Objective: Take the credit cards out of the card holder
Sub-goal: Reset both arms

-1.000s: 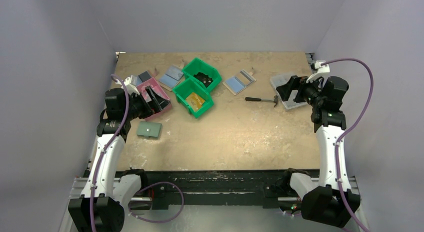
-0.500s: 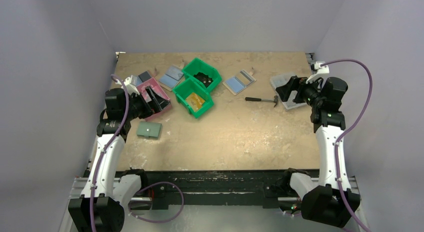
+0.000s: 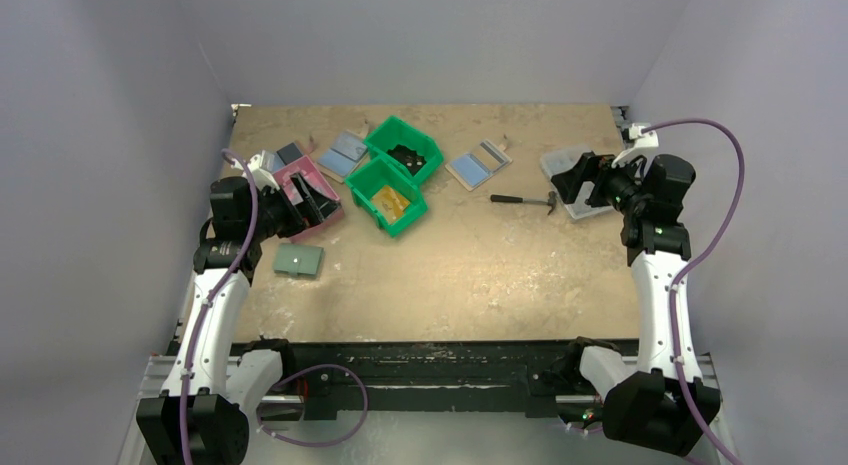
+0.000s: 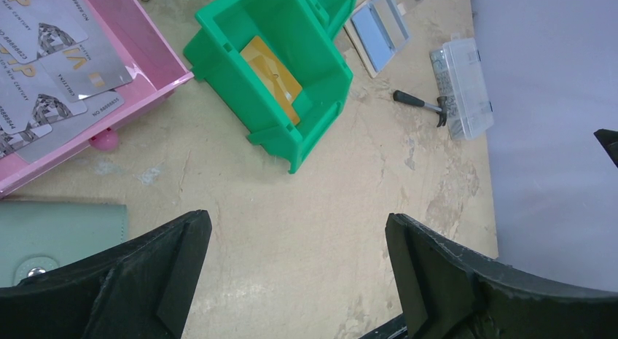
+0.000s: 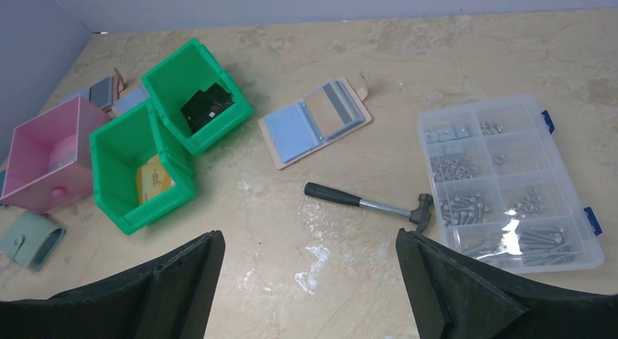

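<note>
While left pincer and right pincer gape, one green plastic bin holds a yellow-orange card, a pink box silver-grey cards.

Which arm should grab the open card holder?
Probably the right. The right gripper, open, sits nearer the card holder; the left gripper has the green bins in its way.
</note>
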{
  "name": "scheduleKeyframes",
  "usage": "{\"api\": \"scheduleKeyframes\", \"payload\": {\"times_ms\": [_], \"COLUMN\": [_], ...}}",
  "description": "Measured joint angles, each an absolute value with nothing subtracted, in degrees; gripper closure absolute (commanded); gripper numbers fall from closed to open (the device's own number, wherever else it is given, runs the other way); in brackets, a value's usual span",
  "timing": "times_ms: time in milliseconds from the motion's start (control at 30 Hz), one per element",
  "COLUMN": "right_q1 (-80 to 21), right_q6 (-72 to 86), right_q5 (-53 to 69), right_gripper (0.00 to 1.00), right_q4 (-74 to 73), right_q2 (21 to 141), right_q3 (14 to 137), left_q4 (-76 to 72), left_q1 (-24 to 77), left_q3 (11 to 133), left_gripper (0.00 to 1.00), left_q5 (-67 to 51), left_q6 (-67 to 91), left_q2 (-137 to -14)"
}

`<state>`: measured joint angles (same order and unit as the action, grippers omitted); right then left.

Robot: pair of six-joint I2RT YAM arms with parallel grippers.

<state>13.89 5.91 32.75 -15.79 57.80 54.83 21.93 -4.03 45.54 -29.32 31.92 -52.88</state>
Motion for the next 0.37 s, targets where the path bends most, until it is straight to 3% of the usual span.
{"api": "scheduleKeyframes", "payload": {"times_ms": [367], "right_q1": [13.9], "right_q6": [6.5], "right_q5": [32.8], "right_gripper": [0.01], "right_q4": [-15.7], "right_q2": [57.8], "right_q3": [54.7], "left_q4": [20.2], "left_q1": [-4.0], "left_q3": [45.5], "left_gripper": [0.01], "left_q5": [-30.8], "left_q6": [32.4], "left_q2": [-53.4]}}
